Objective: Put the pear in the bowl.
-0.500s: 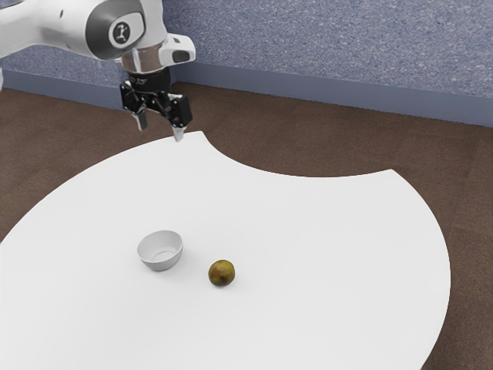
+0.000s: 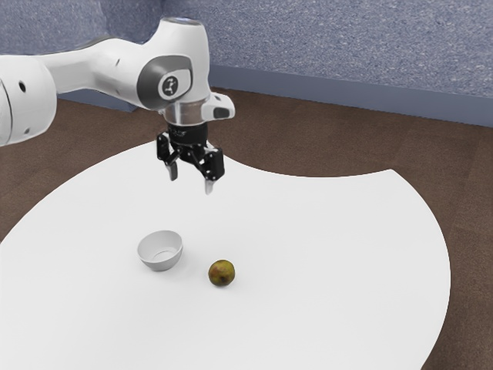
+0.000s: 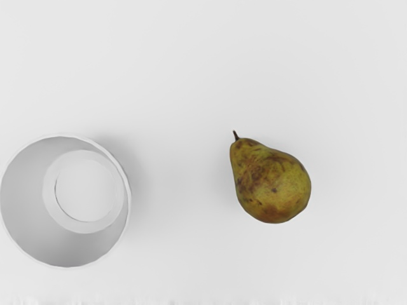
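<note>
My gripper (image 2: 190,183) is open, with its two fingertips apart and nothing between them. It hangs above the table, higher up than the bowl and the pear in the exterior view. The brown-green pear (image 2: 222,273) lies on the table, to the exterior view's right of the small white bowl (image 2: 161,260). From the wrist camera, the pear (image 3: 270,184) lies on its side with its dark stem showing. Beside it, apart from it, the bowl (image 3: 126,197) stands upright with nothing in it.
A white table (image 2: 331,254) with a curved cut-out in its far edge holds both things. Brown floor (image 2: 323,142) surrounds it, and a speckled blue-grey wall (image 2: 347,46) rises behind.
My arm and gripper have moved toward the exterior view's right and lower, closer to the bowl and pear. The pear and the bowl have stayed where they were.
</note>
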